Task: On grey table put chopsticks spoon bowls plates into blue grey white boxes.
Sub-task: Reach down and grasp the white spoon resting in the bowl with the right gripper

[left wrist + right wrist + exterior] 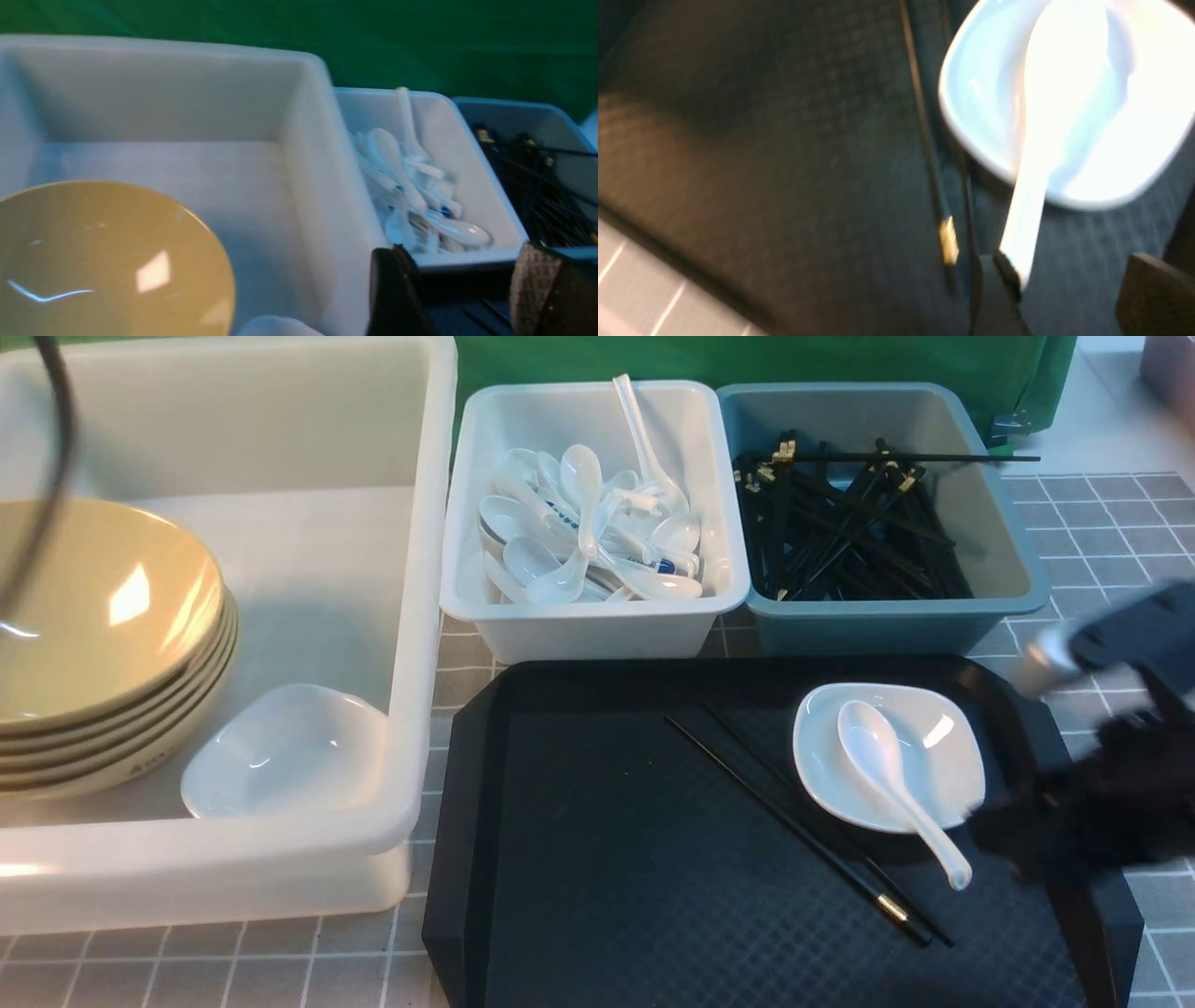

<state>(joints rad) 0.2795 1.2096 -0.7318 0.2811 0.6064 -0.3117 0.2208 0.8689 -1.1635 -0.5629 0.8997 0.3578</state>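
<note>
The large white tub (317, 551) stands at the left of the table (327, 971), with a stack of tan bowls (103, 607) at its left side, the top one tilted. A small white dish (289, 747) lies in its near right part, beside the stack. Right of the tub, the white bin (597, 635) holds a heap of white spoons (560, 532), one with its handle leaning up on the far rim. Next comes the blue-grey bin (896, 607), filled with black chopsticks (850, 532); one lies across the top and sticks out over the right rim.

Nearer, the black tray (607, 877) carries two more chopsticks (803, 835), side by side and slanting. To their right sits a white plate (822, 756) with a spoon (896, 775) in it, the handle reaching over the near edge.

The right jaws (1064, 294) are spread wide and empty, near that handle. The left jaws (455, 280) are also apart, with nothing between them.
</note>
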